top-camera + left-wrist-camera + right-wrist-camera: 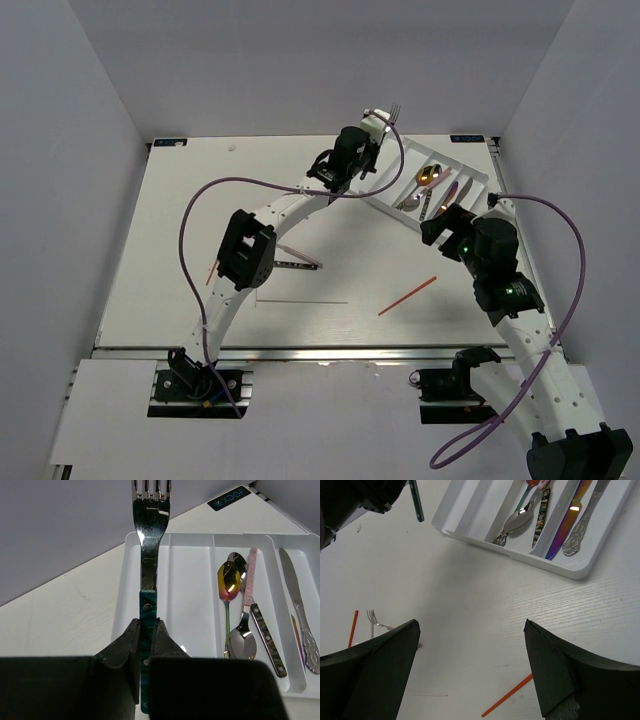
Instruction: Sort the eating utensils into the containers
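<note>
currently: fork (149, 555), teal handle pinched in left gripper (147, 627), long axis parallel to tray (190, 605) compartments, apparently above the leftmost, bare one; right gripper (471, 630) wide, empty.

My white arms (295, 207) have black joints (245, 250), a purple cable (183, 235) loops along each, and the right gripper (470, 630) has black fingers (385, 670).

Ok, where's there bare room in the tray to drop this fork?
The two compartments of the tray nearest the fork are bare. Crowded: the third, holding spoons, and the last, holding knives.
</note>
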Controlling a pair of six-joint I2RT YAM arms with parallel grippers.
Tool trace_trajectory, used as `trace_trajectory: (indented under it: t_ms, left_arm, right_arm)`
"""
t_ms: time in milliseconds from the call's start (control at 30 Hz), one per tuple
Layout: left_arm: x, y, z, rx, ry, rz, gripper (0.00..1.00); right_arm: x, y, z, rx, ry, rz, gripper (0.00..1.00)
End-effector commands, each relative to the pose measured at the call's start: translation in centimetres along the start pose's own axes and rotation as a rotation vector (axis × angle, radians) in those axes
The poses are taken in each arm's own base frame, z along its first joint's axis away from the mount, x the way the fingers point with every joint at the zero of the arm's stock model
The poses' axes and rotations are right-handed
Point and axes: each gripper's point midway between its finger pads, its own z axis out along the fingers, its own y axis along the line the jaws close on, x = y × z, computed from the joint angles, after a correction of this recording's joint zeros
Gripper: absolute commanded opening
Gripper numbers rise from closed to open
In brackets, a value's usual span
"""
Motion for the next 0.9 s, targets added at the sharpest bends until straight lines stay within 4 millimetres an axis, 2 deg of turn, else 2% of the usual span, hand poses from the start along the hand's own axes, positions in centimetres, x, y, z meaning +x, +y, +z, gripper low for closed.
trace_trajectory:
  t_ms: [0, 33, 100, 200, 333, 467, 600, 633, 700, 733, 867]
  left_arm:
    - [-4.3, -2.4, 0.9, 0.117, -0.19, -0.078, 0.0]
    - [-4.8, -2.7, 1.2, 0.129, -0.211, -0.089, 0.0]
    - [-4.2, -4.0, 2.0, 0.198, -0.229, -0.13, 0.0]
    - [-4.6, -4.8, 2.4, 0.235, -0.268, -0.176, 0.01]
    - [-2.0, -5.3, 3.7, 0.242, -0.244, -0.199, 0.03]
    - [-0.4, -5.4, 4.5, 0.241, -0.234, -0.219, 0.06]
    - [0.3, -6.1, 4.8, 0.275, -0.231, -0.225, 0.21]
    - [0.5, -6.1, 4.8, 0.275, -0.229, -0.227, 0.35]
    - [0.8, -5.8, 4.9, 0.261, -0.226, -0.233, 0.48]
    - [0.7, -5.8, 4.9, 0.26, -0.227, -0.233, 0.6]
    - [0.8, -5.7, 4.9, 0.251, -0.225, -0.23, 0.73]
  right_arm:
    - [-0.8, 1.0, -0.1, -0.049, -0.04, 0.008, 0.89]
    - [-0.9, 1.0, -0.1, -0.049, -0.043, 0.003, 0.89]
    - [-0.9, 1.2, -0.2, -0.054, -0.043, -0.002, 0.89]
    - [-0.8, 1.3, -0.2, -0.056, -0.044, -0.013, 0.89]
    - [-0.7, 1.6, -0.4, -0.065, -0.044, -0.021, 0.89]
    - [-0.3, 1.7, -0.6, -0.075, -0.04, -0.026, 0.89]
    - [-0.2, 1.6, -0.6, -0.071, -0.041, -0.039, 0.89]
    - [-0.2, 1.6, -0.6, -0.069, -0.044, -0.04, 0.89]
    - [-0.3, 1.6, -0.6, -0.07, -0.046, -0.043, 0.89]
    - [-0.4, 1.6, -0.7, -0.07, -0.049, -0.043, 0.89]
    - [-0.2, 1.5, -0.6, -0.069, -0.047, -0.043, 0.89]
